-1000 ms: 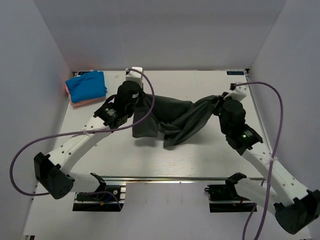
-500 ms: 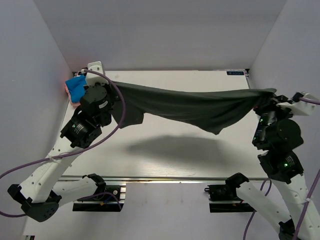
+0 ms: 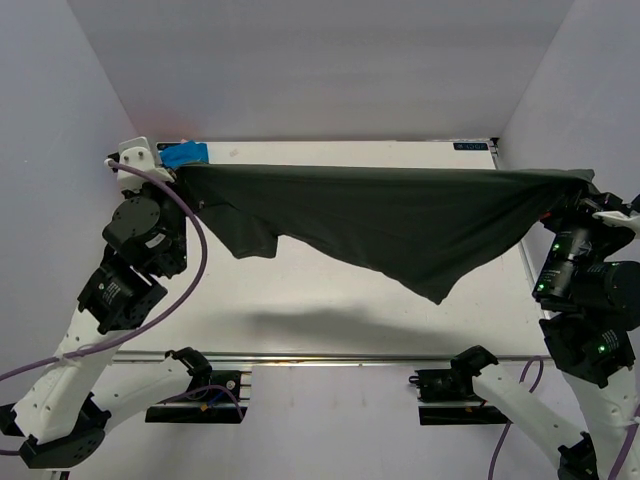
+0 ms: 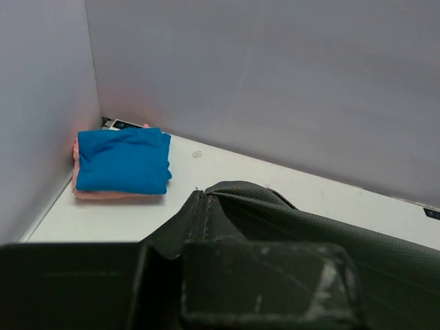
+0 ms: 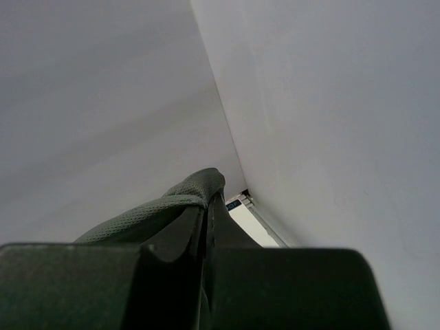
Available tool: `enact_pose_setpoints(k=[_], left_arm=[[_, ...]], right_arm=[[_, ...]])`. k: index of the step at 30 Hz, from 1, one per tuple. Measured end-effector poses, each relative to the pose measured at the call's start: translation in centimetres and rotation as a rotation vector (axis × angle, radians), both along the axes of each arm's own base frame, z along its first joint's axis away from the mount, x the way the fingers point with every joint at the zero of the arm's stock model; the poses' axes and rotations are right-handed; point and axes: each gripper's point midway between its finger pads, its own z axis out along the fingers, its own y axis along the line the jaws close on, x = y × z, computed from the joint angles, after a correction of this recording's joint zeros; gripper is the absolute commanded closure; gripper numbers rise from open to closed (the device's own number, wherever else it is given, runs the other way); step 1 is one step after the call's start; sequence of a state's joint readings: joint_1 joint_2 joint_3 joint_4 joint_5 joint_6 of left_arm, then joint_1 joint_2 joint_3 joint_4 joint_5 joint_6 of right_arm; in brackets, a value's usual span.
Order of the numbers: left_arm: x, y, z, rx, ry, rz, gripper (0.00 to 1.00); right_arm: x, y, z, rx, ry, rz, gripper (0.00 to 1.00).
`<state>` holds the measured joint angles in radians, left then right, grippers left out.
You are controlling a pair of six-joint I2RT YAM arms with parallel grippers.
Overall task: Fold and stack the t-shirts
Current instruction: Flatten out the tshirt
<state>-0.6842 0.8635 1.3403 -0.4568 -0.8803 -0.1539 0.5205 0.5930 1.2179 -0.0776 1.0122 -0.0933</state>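
Where the left claw (image 3: 172,172) is clamped tight, it has one corner of the dark grey-green t-shirt (image 3: 400,215) pinched between its fingers. The left wrist view shows the cloth gathered into a small fold at the grip. The right claw (image 3: 585,190) is closed just as tightly on the opposite corner, and its own camera shows a rolled edge of the fabric squeezed between its fingers, close to the side wall (image 5: 330,137).

Between the two claws the shirt is lifted off the table (image 3: 200,310) and spread wide across it. Its upper edge is pulled nearly straight from left to right. Below that edge the cloth hangs loose: a sleeve droops near the left side, and a longer pointed flap dips lowest right of centre. A soft shadow (image 3: 330,322) lies on the table beneath it.

Beyond the left claw, in the far left corner of the table, the folded blue t-shirt (image 4: 122,159) lies on top of the folded salmon-pink t-shirt (image 4: 103,195). The pair sits against the walls, well apart from the held shirt's hanging part.
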Motion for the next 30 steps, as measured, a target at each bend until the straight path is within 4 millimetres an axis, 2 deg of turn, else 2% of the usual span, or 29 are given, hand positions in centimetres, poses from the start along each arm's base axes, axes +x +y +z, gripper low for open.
enact_pose_setpoints(k=[3,6,8,10,13,16,19,22,25,27,30], left_arm=[[0.1,-0.3,0.0,-0.003,-0.001,-0.015,1.00],[1.3,-1.2,-1.1,0.007,0.029,-0.007,1.00],[2.8,-2.4,-2.7,0.032,0.071,0.000,1.00],[4.8,-3.9,-5.8,0.075,0.141,0.006,1.00],[7.6,-6.1,-12.3,0.155,0.269,0.006,1.00],[9.7,-7.2,-19.7,0.242,0.424,-0.005,1.00],[11.9,-7.4,-24.8,0.282,0.530,-0.002,1.00],[14.7,-7.1,-28.4,0.290,0.602,0.019,1.00],[18.5,-7.0,-31.5,0.277,0.658,0.030,1.00],[21.2,-6.8,-33.4,0.260,0.685,0.035,1.00],[24.7,-6.6,-35.8,0.232,0.713,0.030,1.00]], right_arm=[[0.3,0.3,-0.1,-0.015,0.010,0.004,1.00],[1.7,0.9,-0.6,-0.026,0.042,-0.006,1.00],[3.5,1.8,-1.6,-0.035,0.080,-0.014,1.00],[6.0,3.2,-3.7,-0.047,0.141,-0.013,1.00],[10.1,5.6,-8.1,-0.069,0.258,-0.002,1.00],[14.7,7.5,-13.9,-0.101,0.411,-0.009,1.00],[18.9,8.1,-20.1,-0.124,0.566,-0.034,1.00],[22.7,7.7,-26.1,-0.128,0.712,-0.065,1.00],[25.7,6.6,-30.7,-0.111,0.821,-0.084,1.00],[28.1,6.0,-32.7,-0.088,0.861,-0.088,1.00],[31.7,5.3,-34.3,-0.063,0.879,-0.090,1.00]])
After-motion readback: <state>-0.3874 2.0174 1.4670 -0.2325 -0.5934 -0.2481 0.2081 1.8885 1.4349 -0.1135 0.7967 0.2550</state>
